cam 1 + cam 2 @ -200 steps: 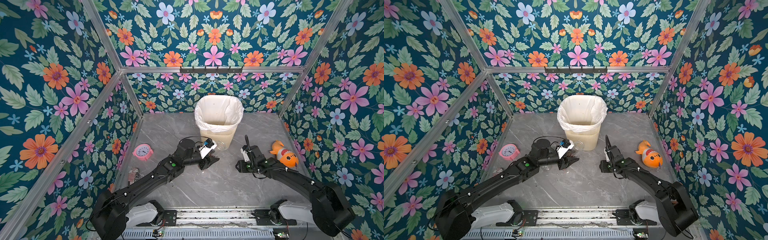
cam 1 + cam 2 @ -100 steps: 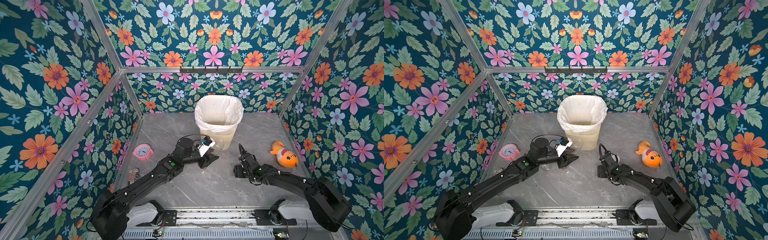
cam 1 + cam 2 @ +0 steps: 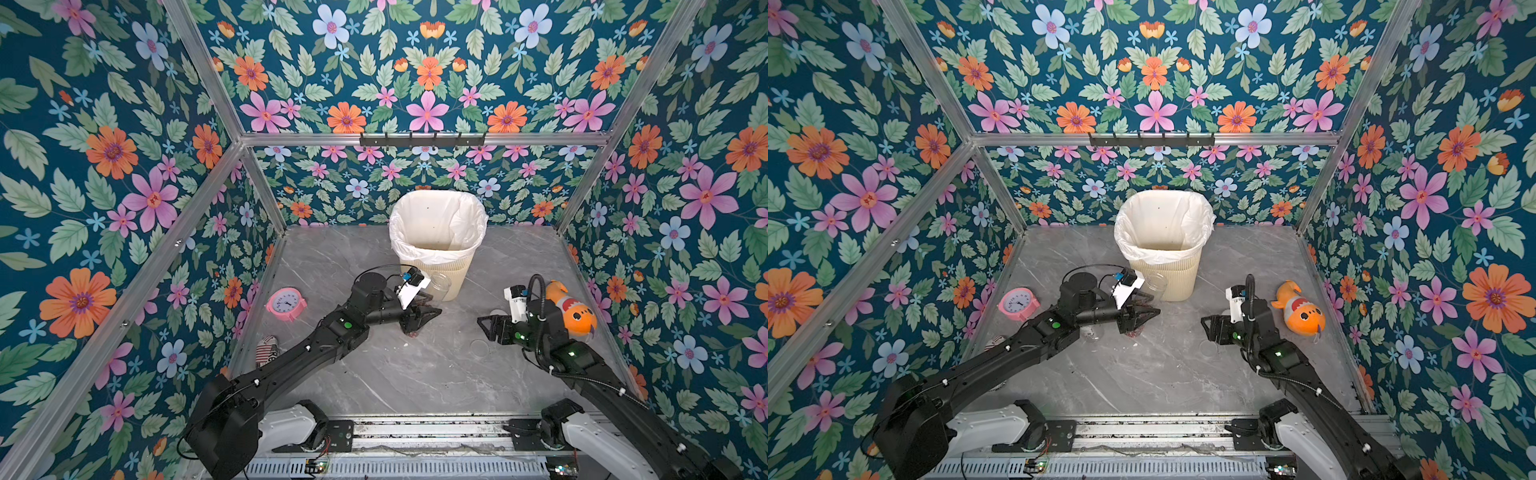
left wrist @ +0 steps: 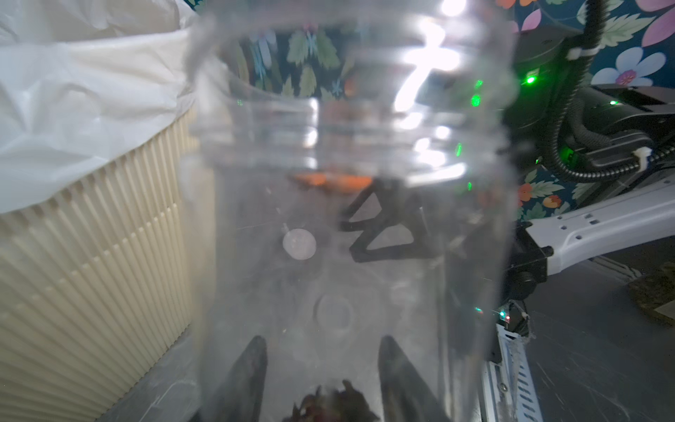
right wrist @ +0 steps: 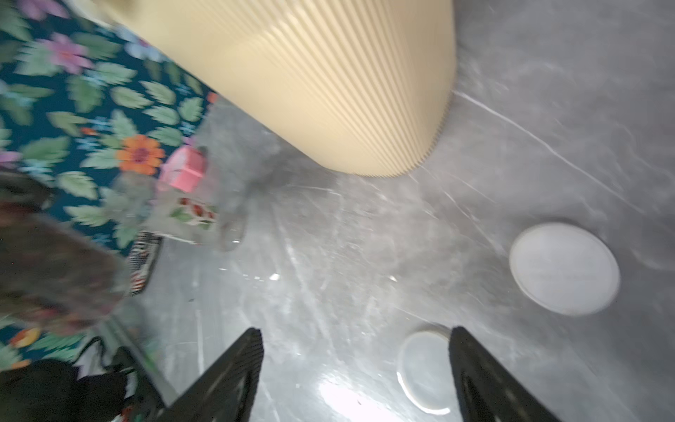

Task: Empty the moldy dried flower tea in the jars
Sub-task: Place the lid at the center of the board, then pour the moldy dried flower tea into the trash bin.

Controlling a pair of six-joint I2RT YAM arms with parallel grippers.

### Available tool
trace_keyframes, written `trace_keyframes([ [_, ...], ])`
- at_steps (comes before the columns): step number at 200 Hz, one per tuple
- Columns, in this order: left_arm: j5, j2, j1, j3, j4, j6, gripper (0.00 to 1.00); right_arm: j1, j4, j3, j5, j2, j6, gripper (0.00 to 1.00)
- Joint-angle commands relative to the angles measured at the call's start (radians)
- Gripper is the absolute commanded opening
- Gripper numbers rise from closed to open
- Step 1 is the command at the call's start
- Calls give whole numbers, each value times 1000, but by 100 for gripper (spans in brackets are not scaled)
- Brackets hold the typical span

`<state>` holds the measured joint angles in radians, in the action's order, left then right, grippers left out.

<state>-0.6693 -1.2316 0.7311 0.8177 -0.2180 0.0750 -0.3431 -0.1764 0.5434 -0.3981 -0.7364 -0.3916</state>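
Clear jar (image 4: 347, 219), reddish tea (image 4: 332, 402) at its bottom, is held by the left hand (image 4: 323, 341), in the middle of the table (image 3: 386, 374) by the bin (image 3: 432, 272). Its lid (image 5: 425, 369) lies off. Right hand (image 5: 354, 330) is wide, empty. Next, I think: tip it over the bin.

I work in a staged lab booth, not a real room: flowered wallpaper (image 3: 124, 166) on an aluminium frame (image 3: 415, 139), a marble-look table (image 3: 395, 374), and my mounting rail (image 3: 415, 432) in front. A bin (image 3: 453, 282), clock (image 3: 286, 303) and toy fish (image 3: 575, 316) give it a homely look.
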Motion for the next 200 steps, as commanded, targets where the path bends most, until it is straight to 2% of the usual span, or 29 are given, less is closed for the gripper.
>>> trace_keyframes([
  [1, -80, -18, -1, 25, -75, 53, 23, 5, 183, 40, -235, 4, -11, 85],
  [28, -108, -32, 2, 45, -109, 97, 24, 5, 469, 90, -351, -98, -161, 86],
  [47, -70, -31, 10, 56, -124, 113, 24, 1, 669, 111, -383, -178, -288, 87],
  [59, -25, -35, 18, 68, -118, 119, 24, -15, 733, 134, -385, -221, -327, 88],
  [96, 118, -57, 48, 99, -107, 139, 24, -133, 670, 222, -325, -278, -233, 88],
  [136, 238, -72, 76, 118, -103, 141, 24, -165, 610, 259, -201, -328, -224, 87],
  [165, 339, -71, 99, 124, -106, 142, 24, -202, 530, 293, -99, -355, -179, 81],
  [200, 366, -86, 119, 141, -87, 118, 24, -212, 527, 326, -97, -406, -186, 73],
])
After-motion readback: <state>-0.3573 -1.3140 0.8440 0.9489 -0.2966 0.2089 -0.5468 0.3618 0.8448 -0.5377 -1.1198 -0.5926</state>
